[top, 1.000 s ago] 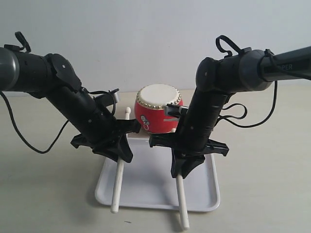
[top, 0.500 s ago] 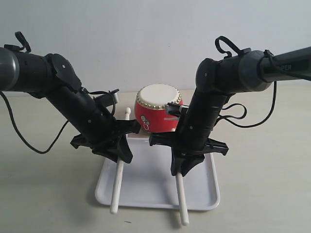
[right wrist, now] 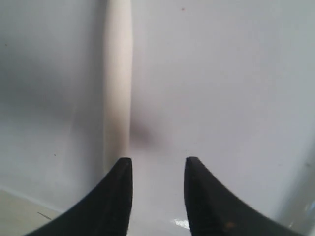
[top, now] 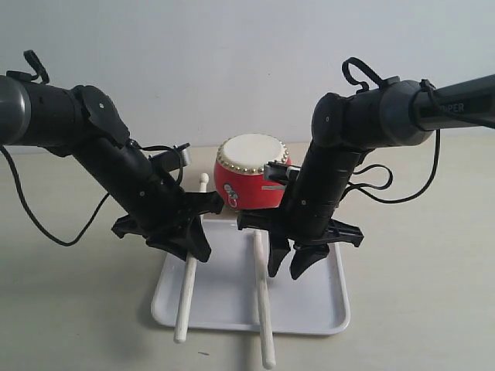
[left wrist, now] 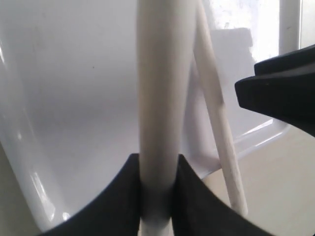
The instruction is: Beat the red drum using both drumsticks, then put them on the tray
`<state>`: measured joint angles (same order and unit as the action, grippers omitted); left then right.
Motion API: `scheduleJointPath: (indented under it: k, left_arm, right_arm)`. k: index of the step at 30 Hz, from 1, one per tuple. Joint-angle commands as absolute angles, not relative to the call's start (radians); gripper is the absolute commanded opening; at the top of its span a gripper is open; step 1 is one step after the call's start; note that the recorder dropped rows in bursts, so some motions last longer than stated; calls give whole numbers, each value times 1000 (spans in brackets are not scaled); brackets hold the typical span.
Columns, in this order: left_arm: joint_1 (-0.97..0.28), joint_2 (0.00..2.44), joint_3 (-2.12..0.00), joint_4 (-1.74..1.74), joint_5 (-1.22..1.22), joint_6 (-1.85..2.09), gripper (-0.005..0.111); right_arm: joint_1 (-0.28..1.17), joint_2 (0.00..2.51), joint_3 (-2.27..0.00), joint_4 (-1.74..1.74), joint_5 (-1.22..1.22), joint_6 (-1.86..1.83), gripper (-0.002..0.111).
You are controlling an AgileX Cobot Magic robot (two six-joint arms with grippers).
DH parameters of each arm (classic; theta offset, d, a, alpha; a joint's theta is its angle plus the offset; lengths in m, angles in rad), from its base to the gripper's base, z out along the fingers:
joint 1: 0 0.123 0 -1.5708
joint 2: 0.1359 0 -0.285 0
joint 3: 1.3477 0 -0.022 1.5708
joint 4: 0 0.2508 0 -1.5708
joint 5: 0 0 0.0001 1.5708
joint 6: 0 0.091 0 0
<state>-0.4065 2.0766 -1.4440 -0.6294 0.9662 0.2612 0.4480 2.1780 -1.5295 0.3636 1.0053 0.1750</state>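
Exterior view: the right gripper has just opened, empty, its drumstick now lying on the tray, while the left gripper still pinches the other stick over it, so I'd say one is left to place.

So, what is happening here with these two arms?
The left gripper is shut on one drumstick, holding it over the white tray. The right gripper is open above the tray, and the other drumstick lies loose on it, one end past the near rim. The red drum stands behind the tray.
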Motion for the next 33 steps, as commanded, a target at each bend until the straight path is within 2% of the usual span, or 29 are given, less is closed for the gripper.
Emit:
scheduleJointPath:
  k: [1,18,33]
  left_arm:
    - [-408,2072,-1443,-630,969,257,0]
    - [-408,2074,-1443,-630,1017,253,0]
    - [-408,2174,-1448,-668,1093,230,0]
  right_arm:
    - [446,2177,-1523,356,999,186,36]
    - [446,2131,-1523,341,1049,160,36]
    - [446,2131,-1523,338,1074,140,36]
